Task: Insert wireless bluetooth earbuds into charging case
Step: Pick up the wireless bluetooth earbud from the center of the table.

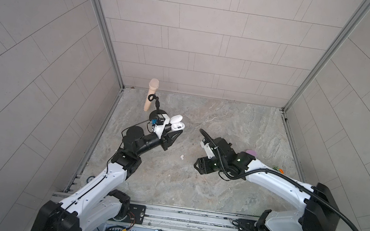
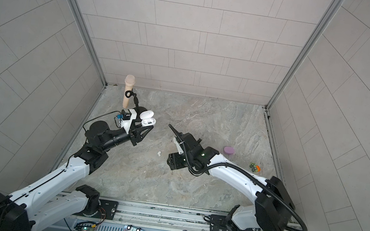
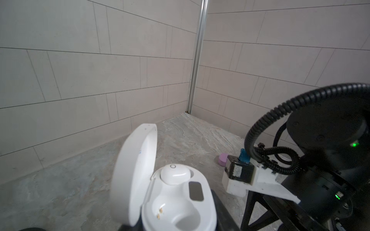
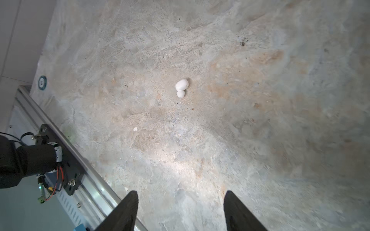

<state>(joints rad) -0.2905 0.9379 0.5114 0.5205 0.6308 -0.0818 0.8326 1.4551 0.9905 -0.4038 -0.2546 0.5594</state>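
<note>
My right claw [image 4: 180, 193] spread, empty, hovering above surface [image 4: 280, 120]. White earbud [image 4: 181, 88] lying on surface just beyond, between my arms. Farther left, my left claw [image 1: 176, 131] pinching white case [image 3: 180, 200], lid [image 3: 136, 170] open, seated earbud [image 3: 174, 175] in one socket. Lilac case [image 2: 229, 150] right. Microphone [image 1: 151, 96] far left.

Case [image 3: 180, 202]: glossy smooth white plastic, seated bud [image 3: 174, 175] same gloss. Loose bud [image 4: 181, 86] looks more matt. Lilac case [image 2: 229, 150]: matt plastic. Floor [image 4: 260, 120]: mottled stone-look, rough. Walls [image 1: 203, 37]: matt tile-pattern panels. Corner post [image 3: 197, 60] and rail [image 4: 90, 172]: bare brushed metal. Conduit [image 3: 312, 94]: black ribbed plastic. Arm shells [image 1: 275, 184]: smooth white plastic.
</note>
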